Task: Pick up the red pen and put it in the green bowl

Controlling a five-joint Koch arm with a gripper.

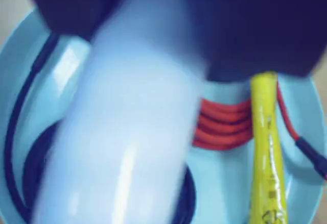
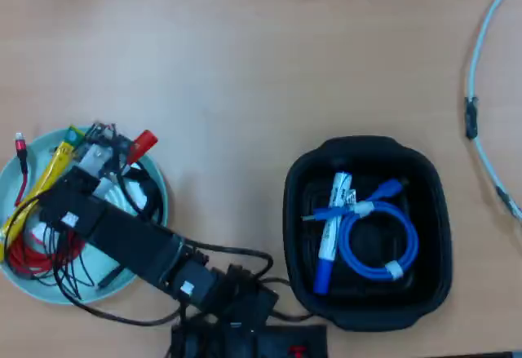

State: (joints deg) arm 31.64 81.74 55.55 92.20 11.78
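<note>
The red pen [image 2: 144, 141] hangs over the green bowl [image 2: 148, 236]; its red cap pokes out past the bowl's upper right rim in the overhead view. My gripper [image 2: 110, 152] is above the bowl, shut on the pen's white barrel. In the wrist view the barrel [image 1: 133, 132] is a big blurred white shape running diagonally between the dark jaws of the gripper [image 1: 153, 30], with the pale bowl [image 1: 225, 183] below it. The cap is out of that view.
In the bowl lie a yellow stick [image 1: 266, 147] [image 2: 41, 183], a coiled red cable [image 1: 222, 124] [image 2: 28, 256] and a black cable [image 1: 15, 117]. To the right stands a black tray [image 2: 367, 150] with a blue-capped marker [image 2: 330, 227] and blue cable [image 2: 379, 244]. A white cable [image 2: 477, 64] lies far right.
</note>
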